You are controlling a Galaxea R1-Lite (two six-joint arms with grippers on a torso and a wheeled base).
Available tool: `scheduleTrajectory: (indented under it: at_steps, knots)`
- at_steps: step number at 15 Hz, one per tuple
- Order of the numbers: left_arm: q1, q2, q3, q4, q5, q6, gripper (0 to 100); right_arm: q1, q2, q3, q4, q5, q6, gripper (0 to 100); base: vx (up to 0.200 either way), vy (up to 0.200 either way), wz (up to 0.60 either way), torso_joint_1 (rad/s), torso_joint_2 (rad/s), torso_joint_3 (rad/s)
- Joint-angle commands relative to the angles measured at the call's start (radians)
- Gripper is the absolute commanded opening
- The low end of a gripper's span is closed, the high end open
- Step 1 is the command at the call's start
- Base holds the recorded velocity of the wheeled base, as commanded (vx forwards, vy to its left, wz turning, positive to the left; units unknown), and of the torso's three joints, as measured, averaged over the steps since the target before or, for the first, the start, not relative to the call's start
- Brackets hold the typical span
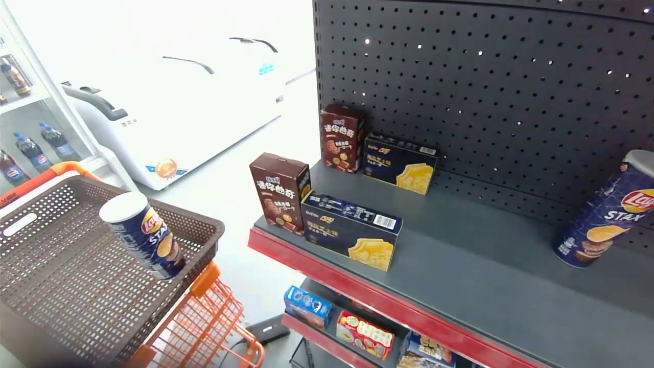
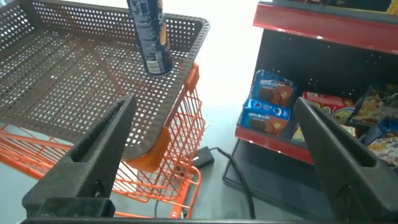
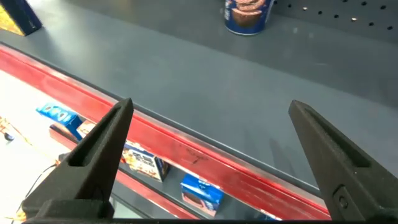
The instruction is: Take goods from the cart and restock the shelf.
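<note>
The grey metal shelf board [image 1: 485, 266] has wide bare room between the dark blue cracker box [image 1: 352, 230] at its red front lip [image 1: 357, 290] and the blue cylindrical chip can [image 1: 608, 209] by the pegboard. The right gripper [image 3: 211, 155], fingers spread, hangs over that lip, the can well beyond it. A second blue chip can with a white lid [image 1: 143, 235] stands in the corner of the brown perforated plastic basket [image 1: 51, 266] on the orange wire cart [image 1: 199, 327]. The left gripper [image 2: 211, 155], also spread wide, hangs outside the basket, apart from that can.
</note>
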Motion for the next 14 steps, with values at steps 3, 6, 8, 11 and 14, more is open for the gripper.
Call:
scheduleTrajectory:
  at_steps: [3, 6, 8, 11, 14]
  knots:
    - [0.000, 0.000, 0.000, 0.000, -0.002, 0.001, 100, 0.000, 0.000, 0.000, 0.000, 0.001, 0.000, 100, 0.000, 0.000, 0.00, 0.000, 0.00, 0.000]
    - [0.000, 0.003, -0.074, 0.014, 0.032, 0.006, 100, 0.000, 0.000, 0.000, 0.000, 0.001, 0.000, 100, 0.000, 0.000, 0.00, 0.000, 0.00, 0.000]
    - [-0.003, 0.127, -0.218, 0.121, 0.047, 0.009, 100, 0.000, 0.000, 0.000, 0.000, 0.001, 0.000, 100, 0.000, 0.000, 0.00, 0.000, 0.00, 0.000]
    - [0.006, 0.375, -0.333, 0.152, 0.153, 0.007, 100, 0.000, 0.000, 0.000, 0.000, 0.001, 0.000, 100, 0.000, 0.000, 0.00, 0.000, 0.00, 0.000]
    - [0.015, 0.609, -0.344, 0.021, 0.155, -0.025, 100, 0.000, 0.000, 0.000, 0.000, 0.001, 0.000, 100, 0.000, 0.000, 0.00, 0.000, 0.00, 0.000]
